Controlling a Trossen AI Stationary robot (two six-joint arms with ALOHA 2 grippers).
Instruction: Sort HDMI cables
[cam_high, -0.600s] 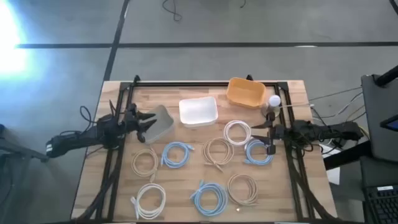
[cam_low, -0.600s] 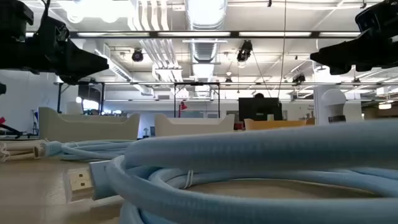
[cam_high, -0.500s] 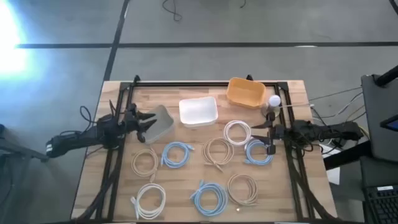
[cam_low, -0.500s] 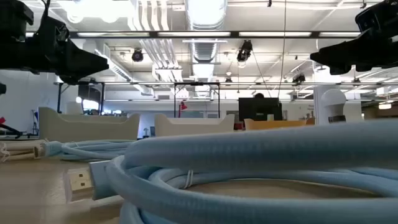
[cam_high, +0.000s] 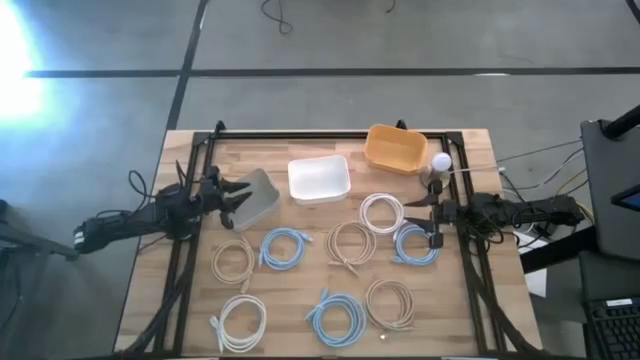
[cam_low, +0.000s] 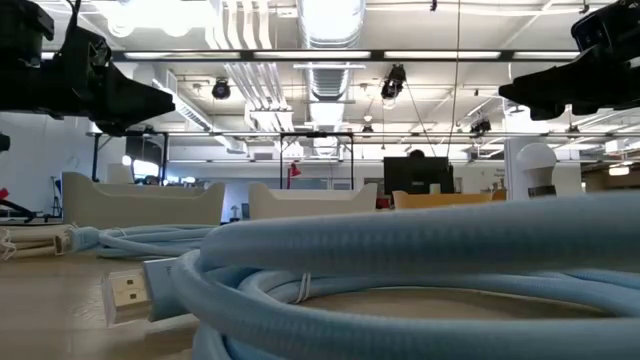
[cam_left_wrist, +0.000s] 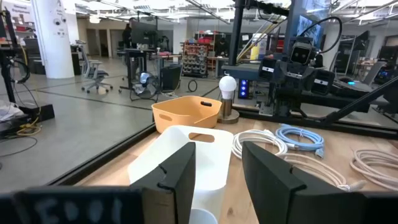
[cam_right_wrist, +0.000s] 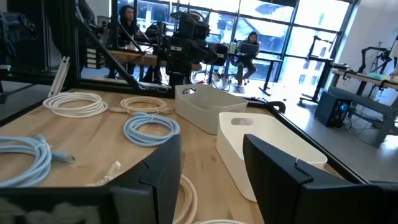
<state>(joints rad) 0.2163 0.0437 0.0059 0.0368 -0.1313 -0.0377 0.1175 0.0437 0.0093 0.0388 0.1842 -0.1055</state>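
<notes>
The left tool (cam_high: 243, 196) hovers spread over the grey bin (cam_high: 256, 198). Eight coiled cables (cam_high: 285, 247) lie on the worktop (cam_high: 300, 300) before the white bin (cam_high: 319, 179) and orange bin (cam_high: 395, 148). The right tool (cam_high: 432, 218) hangs spread over a blue coil (cam_high: 414, 244).

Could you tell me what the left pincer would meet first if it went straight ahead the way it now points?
Most likely the white bin, beyond the grey bin below the open left pincer. The heights are unclear, so it might pass over the rim.
</notes>
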